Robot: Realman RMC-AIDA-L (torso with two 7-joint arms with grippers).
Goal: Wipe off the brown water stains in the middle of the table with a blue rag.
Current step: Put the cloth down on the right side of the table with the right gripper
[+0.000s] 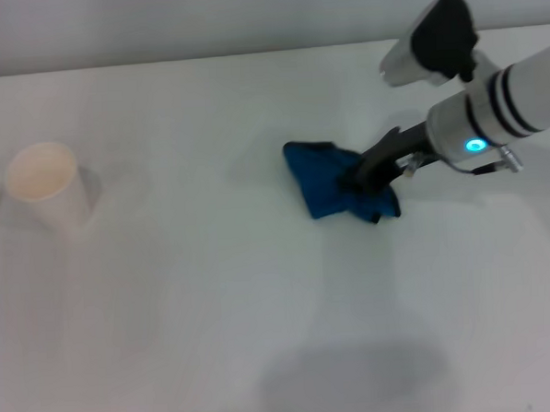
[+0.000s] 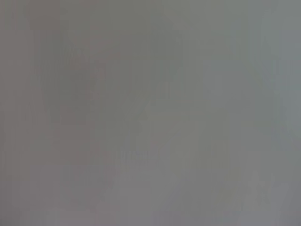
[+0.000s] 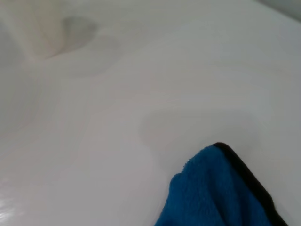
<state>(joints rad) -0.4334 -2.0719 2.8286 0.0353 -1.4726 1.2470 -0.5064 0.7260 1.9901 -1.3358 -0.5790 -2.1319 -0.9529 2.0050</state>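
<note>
The blue rag [image 1: 322, 183] lies bunched on the white table [image 1: 197, 302], right of its middle. My right gripper [image 1: 359, 178] reaches in from the right, and its dark fingers are closed in the rag's right part, low on the tabletop. The rag also shows in the right wrist view [image 3: 216, 193], with its black-trimmed edge. No brown water stains [image 1: 251, 167] show, only a faint grey shadow just left of the rag, and a faint shadow appears in the right wrist view [image 3: 197, 128] just beyond the cloth. My left gripper is out of view.
A cream-white paper cup [image 1: 45, 184] stands upright at the table's left side, far from the rag. The table's far edge meets a grey wall at the back. The left wrist view shows only a plain grey surface.
</note>
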